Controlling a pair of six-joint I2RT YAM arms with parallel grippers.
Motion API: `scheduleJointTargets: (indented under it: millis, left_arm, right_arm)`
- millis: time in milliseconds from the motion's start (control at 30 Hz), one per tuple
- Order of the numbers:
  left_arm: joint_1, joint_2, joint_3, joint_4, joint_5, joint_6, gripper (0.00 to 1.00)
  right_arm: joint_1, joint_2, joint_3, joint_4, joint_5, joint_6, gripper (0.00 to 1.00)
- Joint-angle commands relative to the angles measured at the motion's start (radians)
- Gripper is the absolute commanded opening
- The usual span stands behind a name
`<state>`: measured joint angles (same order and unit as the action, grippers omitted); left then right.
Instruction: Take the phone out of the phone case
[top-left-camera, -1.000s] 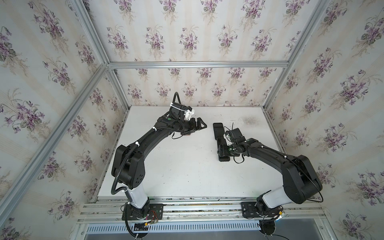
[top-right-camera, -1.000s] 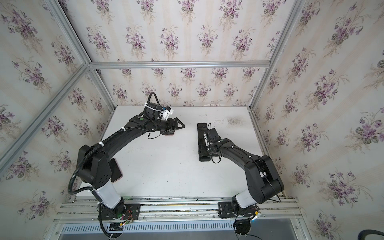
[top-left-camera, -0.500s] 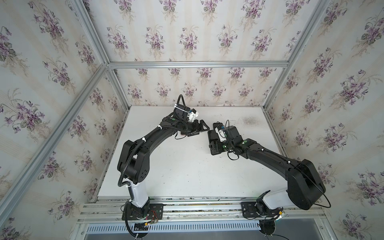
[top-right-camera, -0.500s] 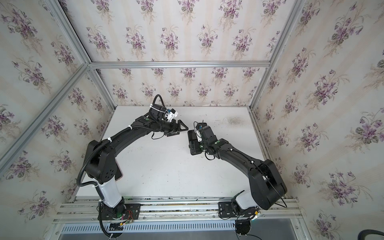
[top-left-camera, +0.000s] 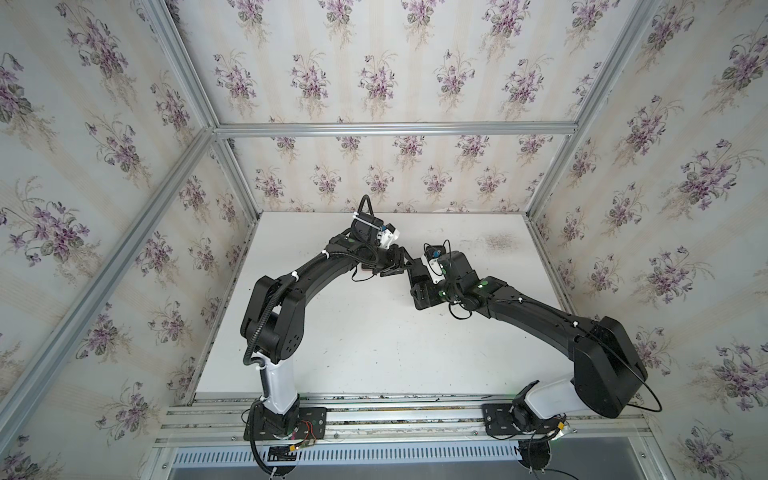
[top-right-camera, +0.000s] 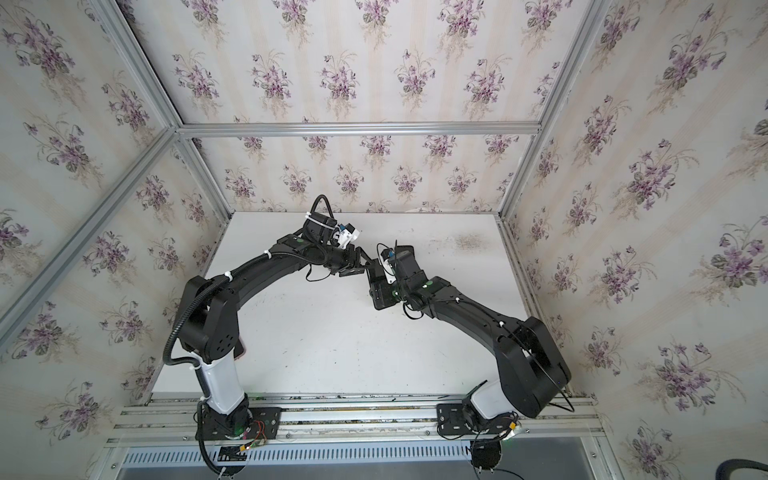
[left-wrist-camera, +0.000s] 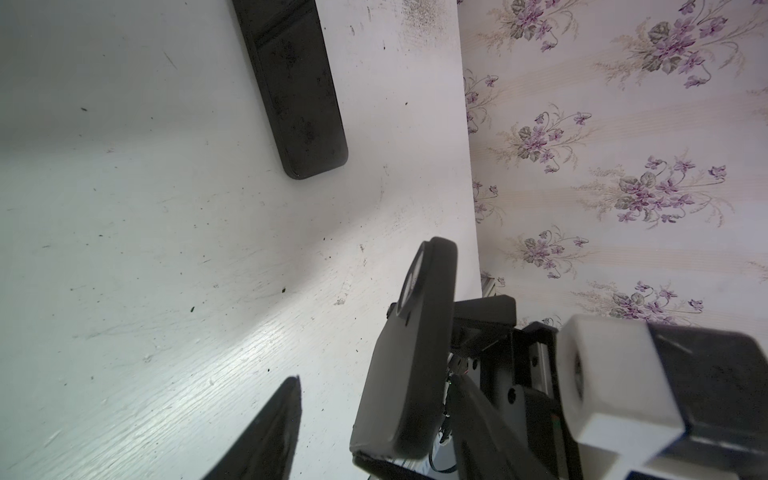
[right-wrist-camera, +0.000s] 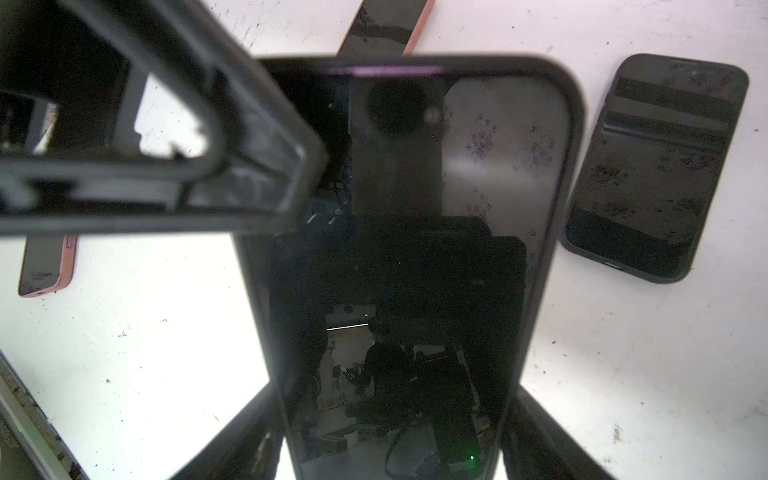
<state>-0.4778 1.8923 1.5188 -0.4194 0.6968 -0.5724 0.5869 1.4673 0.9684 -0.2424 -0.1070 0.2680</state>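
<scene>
The phone (right-wrist-camera: 415, 249), glossy screen up, sits inside the black phone case (right-wrist-camera: 569, 137), and my right gripper (right-wrist-camera: 395, 395) is shut on the case's two long sides, holding it above the table. In both top views the cased phone (top-left-camera: 419, 286) (top-right-camera: 379, 291) hangs over the table's middle. My left gripper (left-wrist-camera: 376, 382) (top-left-camera: 400, 264) is open and straddles the case's far end. One of its fingers (left-wrist-camera: 270, 428) stands clear of the case (left-wrist-camera: 411, 353), while the other is behind it. That left finger (right-wrist-camera: 166, 166) overlaps the phone's top corner in the right wrist view.
A second black phone (right-wrist-camera: 656, 166) lies on the white table (top-left-camera: 374, 353) beside the held one, and a pink-edged phone (right-wrist-camera: 45, 257) lies under the left gripper. Another dark slab (left-wrist-camera: 295, 91) lies flat further off. Flowered walls (top-left-camera: 374, 183) enclose the table.
The right arm lifted the cased phone off the table and carried it left. The left gripper moved right to meet it and its jaws narrowed around the case's end.
</scene>
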Motion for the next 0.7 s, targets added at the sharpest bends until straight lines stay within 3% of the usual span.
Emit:
scheduleJointTargets:
  millis: [0, 200, 467, 567, 667]
  left_arm:
    - [-0.001, 0.003, 0.003, 0.0, 0.023, 0.02, 0.47]
    - [-0.001, 0.006, 0.004, -0.002, 0.037, 0.03, 0.23]
    - [0.004, -0.006, 0.013, -0.017, 0.038, 0.048, 0.08]
    - [0.018, -0.027, 0.027, -0.021, 0.026, 0.041, 0.03]
    - [0.037, -0.055, 0.066, -0.032, 0.005, 0.03, 0.02]
  right_arm:
    - [0.005, 0.001, 0.02, 0.038, 0.0, -0.016, 0.45]
    - [0.014, 0.001, 0.017, 0.041, 0.003, -0.016, 0.45]
    - [0.026, -0.005, 0.015, 0.044, 0.01, -0.031, 0.45]
    - [0.027, -0.019, 0.014, 0.048, 0.007, -0.03, 0.56]
    - [0.027, -0.037, 0.026, 0.055, -0.006, -0.028, 0.78]
